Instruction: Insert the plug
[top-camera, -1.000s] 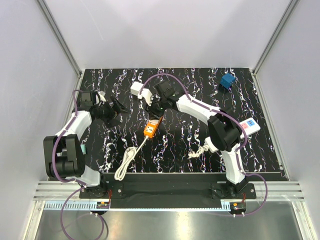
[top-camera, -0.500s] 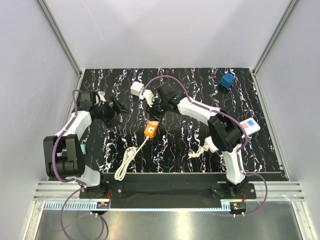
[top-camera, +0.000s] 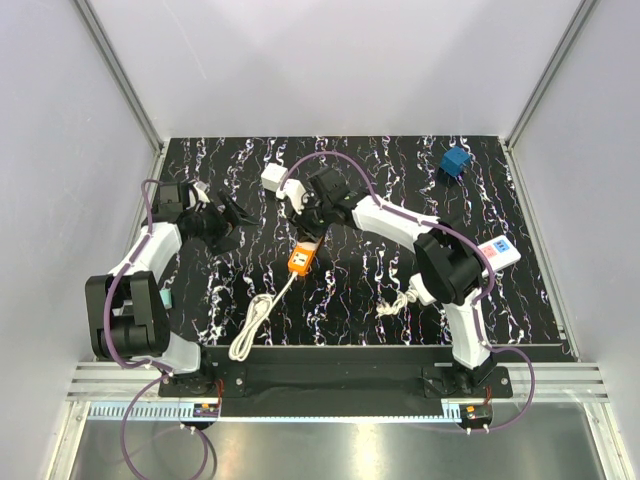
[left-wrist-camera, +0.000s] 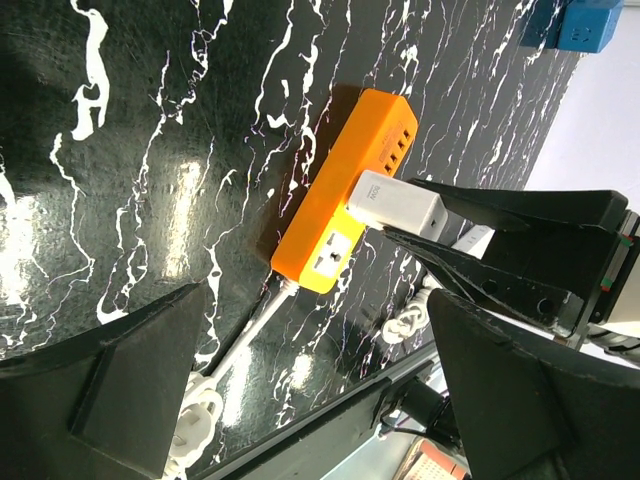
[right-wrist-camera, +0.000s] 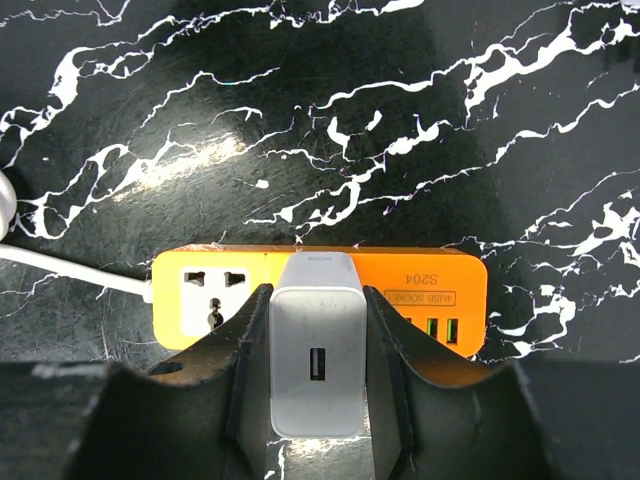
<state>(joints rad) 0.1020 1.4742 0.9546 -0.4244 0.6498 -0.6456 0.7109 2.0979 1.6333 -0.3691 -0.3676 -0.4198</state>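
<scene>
R gripper (right-wrist-camera: 317, 310) is clenched on a white USB charger (right-wrist-camera: 317, 385), held right at the top face of the orange power strip (right-wrist-camera: 205, 290) near frame center (can't tell if its pins are seated). L gripper (top-camera: 233, 213) is spread wide w/ nothing in it, mid-left. The blue plug (top-camera: 456, 161) sits on the black marble tabletop (top-camera: 360, 300) at upper right, well apart from both grippers.
</scene>
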